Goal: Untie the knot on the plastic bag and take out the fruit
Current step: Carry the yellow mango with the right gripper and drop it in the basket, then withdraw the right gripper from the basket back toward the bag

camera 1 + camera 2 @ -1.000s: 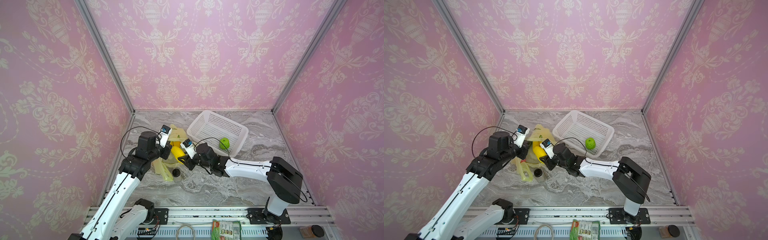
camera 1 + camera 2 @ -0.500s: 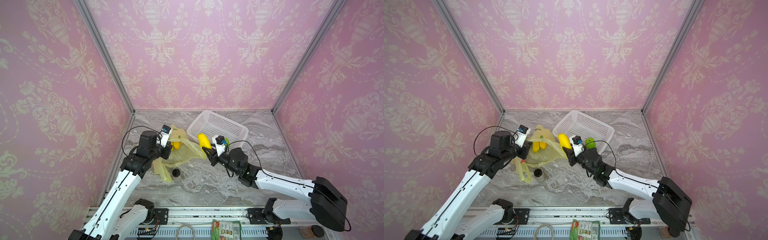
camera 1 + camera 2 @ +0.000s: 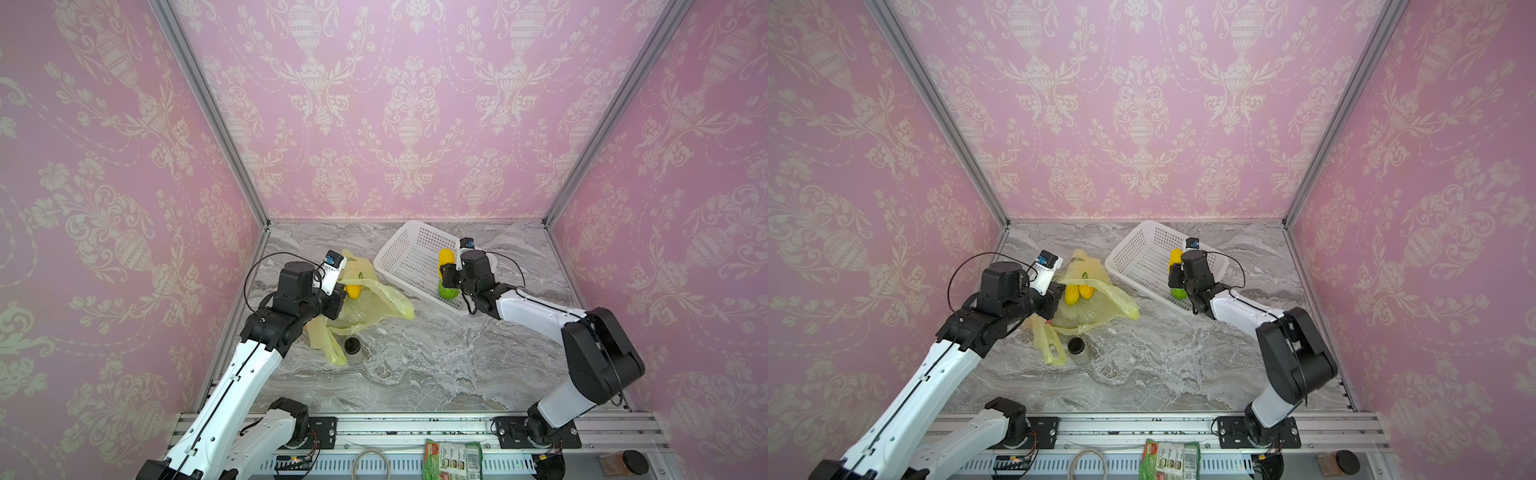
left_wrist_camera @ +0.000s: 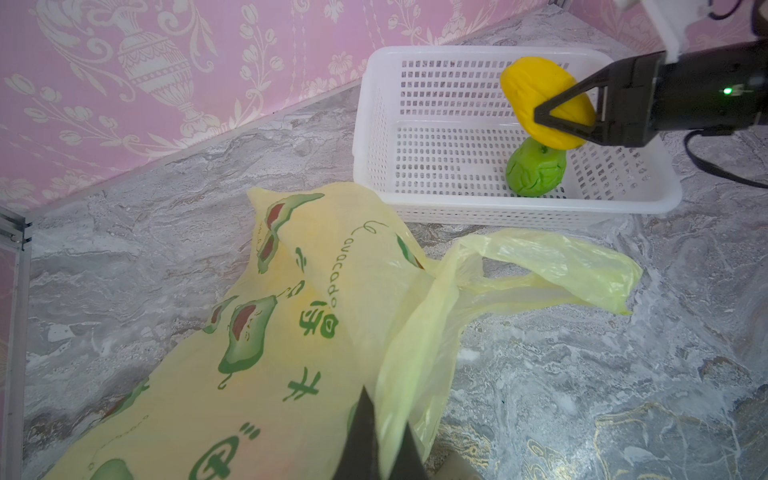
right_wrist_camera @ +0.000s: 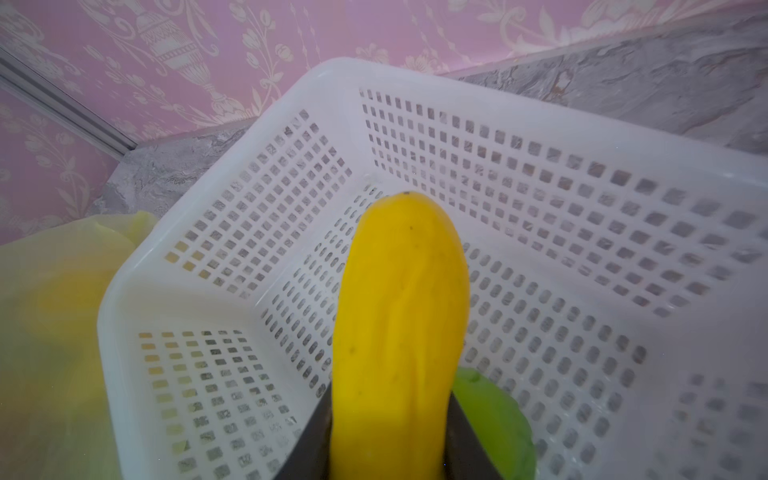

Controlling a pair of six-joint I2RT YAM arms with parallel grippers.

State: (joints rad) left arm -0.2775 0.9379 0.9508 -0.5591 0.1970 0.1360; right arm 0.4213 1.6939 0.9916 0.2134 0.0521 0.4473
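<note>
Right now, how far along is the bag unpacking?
Done: plastic bag open, its handles loose and untied; a green fruit lies in the basket. In hand: right gripper holds a yellow fruit over the basket; left gripper pinches the bag. Left: at least two yellow fruits inside the bag.

In the past second the right hand (image 3: pixel 447 272) has carried a yellow fruit (image 3: pixel 447 257) from the mouth of the plastic bag (image 3: pixel 365 309), across the counter (image 3: pixel 415 357) and over the rim of the white basket (image 3: pixel 399 257). It now hangs just above the green fruit (image 3: pixel 448 292). The bag's freed handle has slumped flat toward the basket.
</note>
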